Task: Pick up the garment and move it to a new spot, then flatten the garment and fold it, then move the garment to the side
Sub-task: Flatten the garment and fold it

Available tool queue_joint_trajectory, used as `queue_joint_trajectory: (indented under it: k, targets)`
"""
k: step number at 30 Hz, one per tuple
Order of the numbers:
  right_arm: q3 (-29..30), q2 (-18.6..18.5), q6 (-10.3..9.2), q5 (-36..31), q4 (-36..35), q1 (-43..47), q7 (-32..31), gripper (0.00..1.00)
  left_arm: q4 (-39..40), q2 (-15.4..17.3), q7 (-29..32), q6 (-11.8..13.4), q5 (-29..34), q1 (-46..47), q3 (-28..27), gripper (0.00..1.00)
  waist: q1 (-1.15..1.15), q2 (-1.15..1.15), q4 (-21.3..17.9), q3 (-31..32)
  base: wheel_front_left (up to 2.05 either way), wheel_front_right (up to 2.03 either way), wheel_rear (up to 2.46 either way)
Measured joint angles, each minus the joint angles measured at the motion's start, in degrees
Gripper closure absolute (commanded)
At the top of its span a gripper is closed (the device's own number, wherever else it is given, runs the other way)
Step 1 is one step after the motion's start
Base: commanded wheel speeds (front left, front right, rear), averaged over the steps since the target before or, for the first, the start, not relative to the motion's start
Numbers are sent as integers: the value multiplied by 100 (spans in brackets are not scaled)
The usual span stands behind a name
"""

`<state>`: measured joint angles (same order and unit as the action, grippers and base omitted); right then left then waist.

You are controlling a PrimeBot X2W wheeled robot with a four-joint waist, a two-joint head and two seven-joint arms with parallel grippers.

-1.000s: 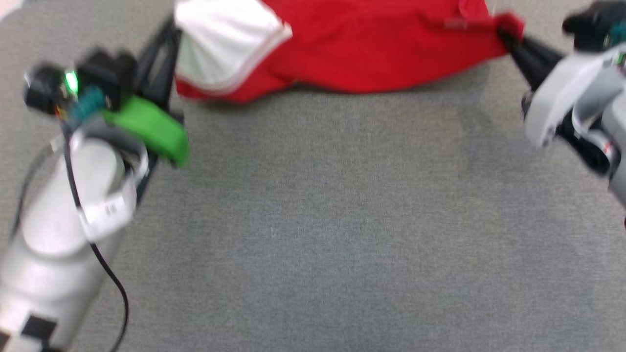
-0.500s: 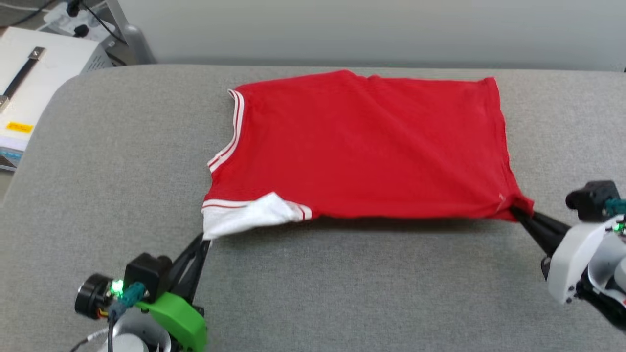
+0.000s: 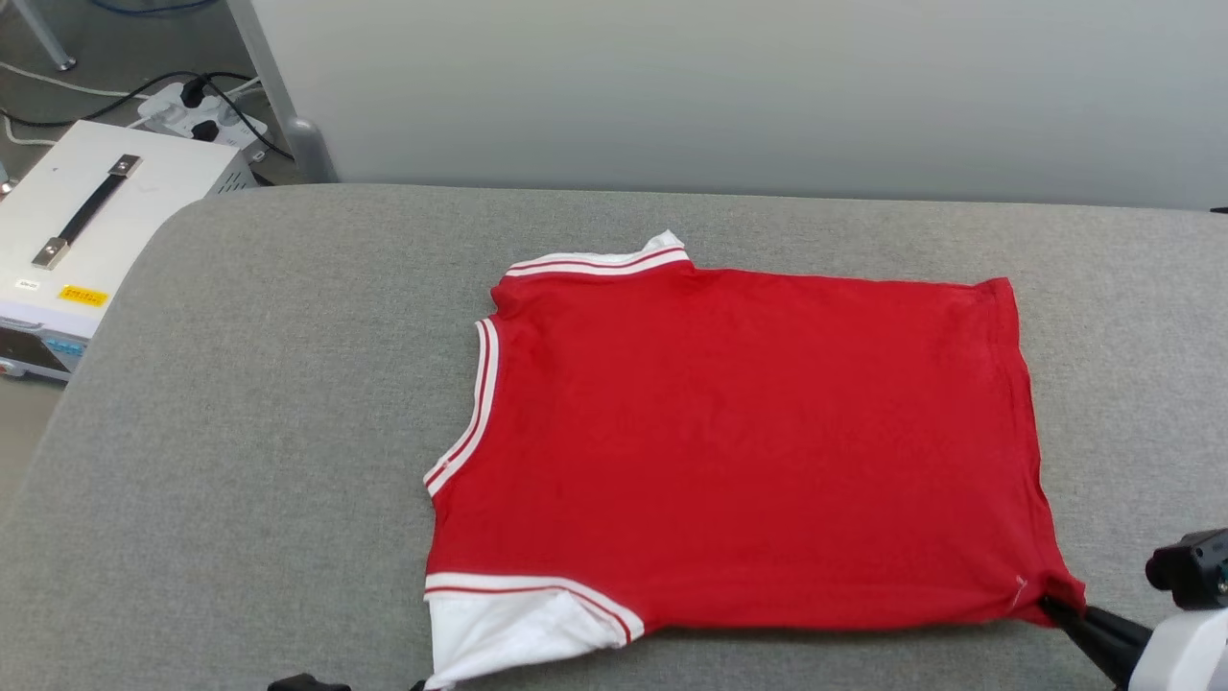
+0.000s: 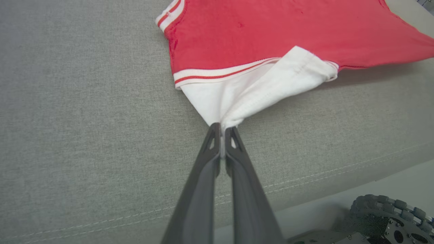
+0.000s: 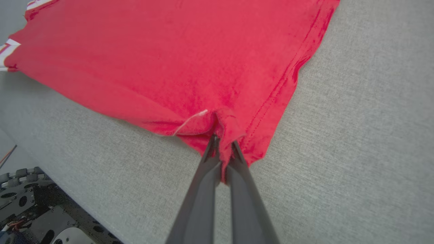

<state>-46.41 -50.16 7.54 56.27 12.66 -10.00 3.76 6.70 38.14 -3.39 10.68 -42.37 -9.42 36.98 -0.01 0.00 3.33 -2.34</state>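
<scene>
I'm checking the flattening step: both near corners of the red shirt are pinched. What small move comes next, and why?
Probably lower both corners onto the grey cushion and open the fingers. The T-shirt lies spread and mostly smooth, but the left gripper holds the white sleeve and the right gripper the hem corner slightly raised, shadow beneath.

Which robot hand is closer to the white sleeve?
Left. The left gripper pinches the white sleeve itself. The right gripper pinches a red corner of the shirt, across from that sleeve.
</scene>
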Motion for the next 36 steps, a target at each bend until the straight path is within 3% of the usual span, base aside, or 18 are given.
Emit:
queue_joint_trajectory:
  k: [5, 10, 17, 23, 29, 36]
  targets:
    - [513, -25, 0, -64, -322, 535, -324, 100, 52, 31, 66, -12, -89, -79, 12, 100, 0, 0, 7, -58, 0, 0, 0]
    - [994, 209, 0, -256, -517, 669, -590, 100, -73, 54, 9, -107, 55, 88, 15, 100, 0, 0, -34, -93, 0, 0, 0]
    - [1602, 481, 0, -425, -783, 699, -914, 100, -305, 111, 41, -415, 307, 1188, -85, 100, 0, 0, -71, -231, 0, 0, 0]
    - [1952, 675, 0, -487, -887, 417, -1126, 100, -813, 57, 120, -825, 476, 2168, -116, 100, 0, 0, -170, -486, 0, 0, 0]
    - [2013, 829, 0, -572, -869, -152, -1347, 100, -1530, -64, 153, -1266, 538, 3082, -100, 100, 1, 0, -278, -805, 0, 0, 0]
    - [1727, 999, 0, -728, -536, -989, -1571, 100, -2365, -190, 124, -1611, 755, 3839, 89, 100, 1, 0, -391, -1197, 0, 0, 0]
